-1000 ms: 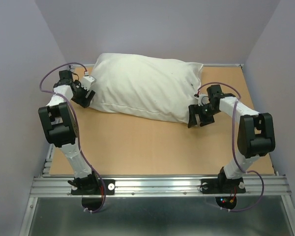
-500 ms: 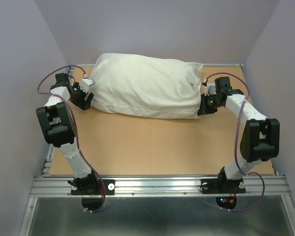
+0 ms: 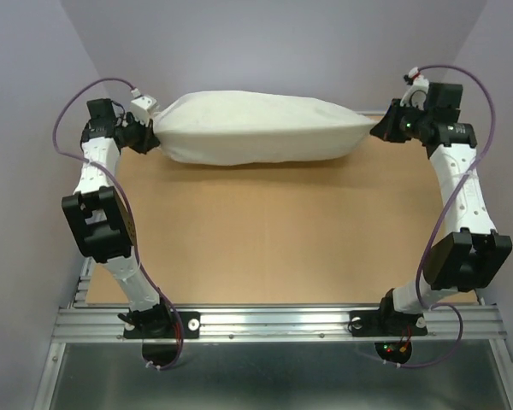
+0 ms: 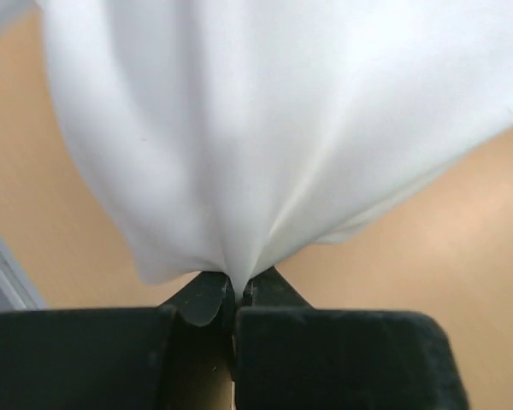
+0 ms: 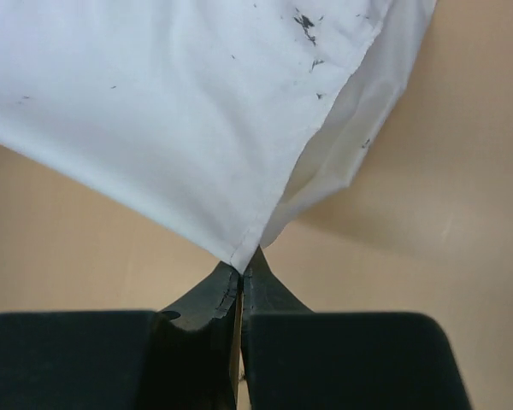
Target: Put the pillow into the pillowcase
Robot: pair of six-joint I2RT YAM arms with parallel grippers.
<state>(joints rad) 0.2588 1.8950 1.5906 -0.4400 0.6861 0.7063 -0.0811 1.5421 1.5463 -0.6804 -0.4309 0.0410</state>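
The cream pillowcase (image 3: pixel 256 128) hangs empty and billowing as a loose cloth, stretched between my two grippers above the back of the table. The pillow is not inside; the bulge is only billowing fabric. My left gripper (image 3: pixel 151 135) is shut on the cloth's left corner, where the fabric (image 4: pixel 265 128) bunches into the pinched fingertips (image 4: pixel 238 290). My right gripper (image 3: pixel 381 128) is shut on the right corner. There a stitched seam of the speckled fabric (image 5: pixel 171 111) runs down into the closed jaws (image 5: pixel 241 272), and a loose flap (image 5: pixel 350 128) hangs beside it.
The tan tabletop (image 3: pixel 274 231) lies below the cloth. Lilac walls close in on the left, back and right, with both wrists near the back corners. A metal rail (image 3: pixel 274 323) carrying the arm bases runs along the front edge.
Both grippers closed on the cloth's ends and rose toward the back. The right arm swung out to the far right corner. The cloth went from lying on the table to hanging stretched.
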